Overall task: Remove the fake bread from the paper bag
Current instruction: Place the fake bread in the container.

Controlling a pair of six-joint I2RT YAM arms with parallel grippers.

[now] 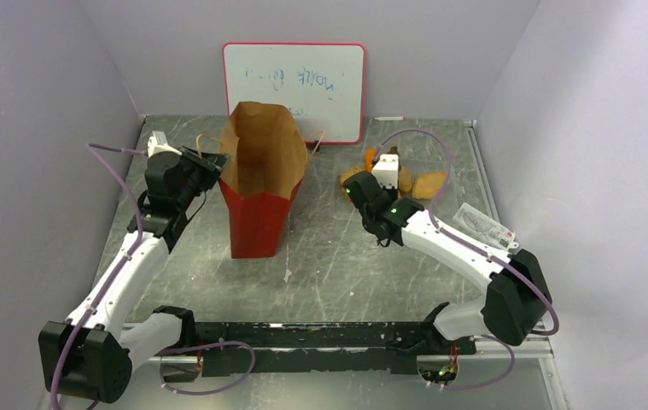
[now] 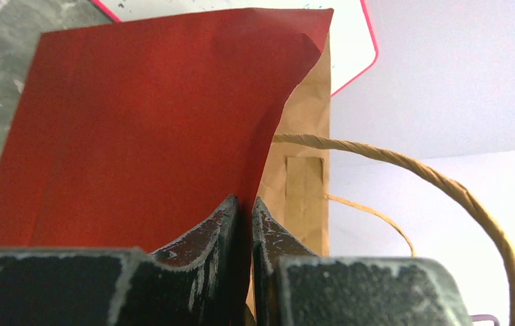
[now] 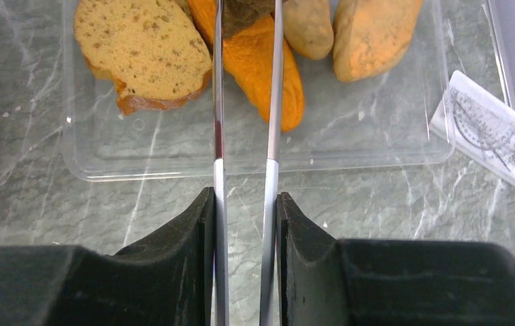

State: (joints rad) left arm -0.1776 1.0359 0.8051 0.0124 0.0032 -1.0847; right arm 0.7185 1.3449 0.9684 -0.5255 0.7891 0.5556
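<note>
Right wrist: grips tongs [image 3: 217, 102] in right hand [image 3: 244, 204], brown bread piece [image 3: 244, 10] pinched over tray [image 3: 173, 159]. Pins paper bag [image 2: 139, 115] wall in clenched left hand [image 2: 244, 204]. Next, probably: ease tongs, drop piece.

The count gives one paper bag [image 1: 260, 205] with two loop handles, a thick near one [image 2: 404, 163] and a thin far one [image 2: 376, 217]. There is one clear tray [image 3: 173, 153], and on it four pieces of fake bread: one slice [image 3: 142, 51], one long orange loaf [image 3: 246, 68] and two rolls, one tan roll [image 3: 309, 24] and one orange-tan roll [image 3: 375, 34]. One dark brown lump [image 3: 244, 12] makes a fifth piece, though its kind cannot be told. It sits between two thin metal blades, a left blade [image 3: 218, 102] and a right blade [image 3: 273, 102]. There is also one whiteboard [image 1: 294, 81], one printed packet [image 3: 492, 139] and one table [image 1: 346, 273]. Two arms show, the left arm [image 1: 124, 273] and the right arm [image 1: 457, 248], each with one gripper, the left gripper [image 2: 243, 224] and the right gripper [image 3: 244, 200].
</note>
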